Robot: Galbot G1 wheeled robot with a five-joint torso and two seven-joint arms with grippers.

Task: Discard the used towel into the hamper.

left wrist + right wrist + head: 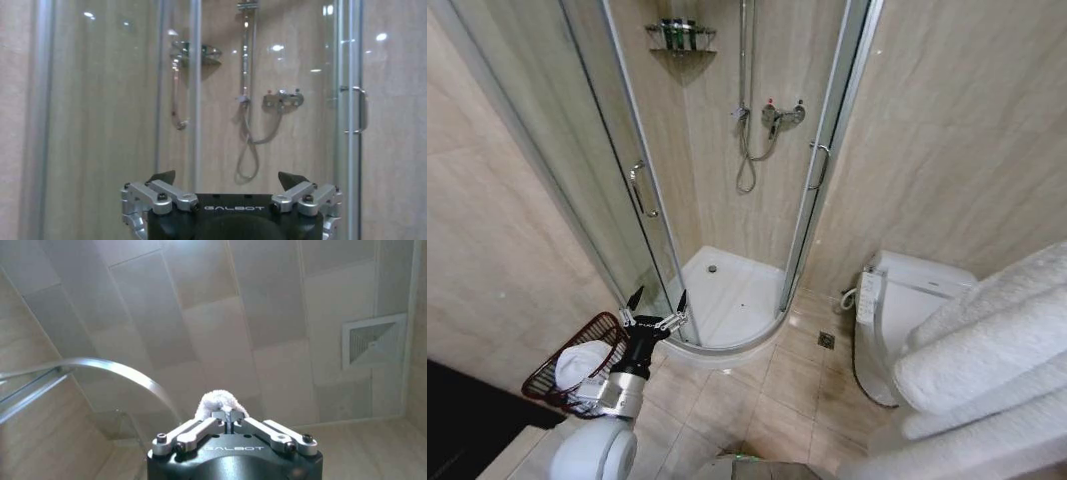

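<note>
The hamper (547, 372), a dark reddish wire basket, stands on the floor at the lower left against the wall. A bundled white towel (579, 362) lies inside it. My left gripper (658, 300) hovers just right of the hamper and above its rim, open with nothing between its fingers. In the left wrist view the left gripper (227, 177) faces the shower glass. My right gripper (227, 416) points up at the ceiling and is shut on a tuft of white towel (217, 401).
A curved glass shower enclosure (727, 290) is ahead, with its door handle (638, 188) near my left arm. A toilet (907, 305) sits at the right, with a floor drain (826, 340) beside it. Folded white towels (987, 345) fill the right foreground.
</note>
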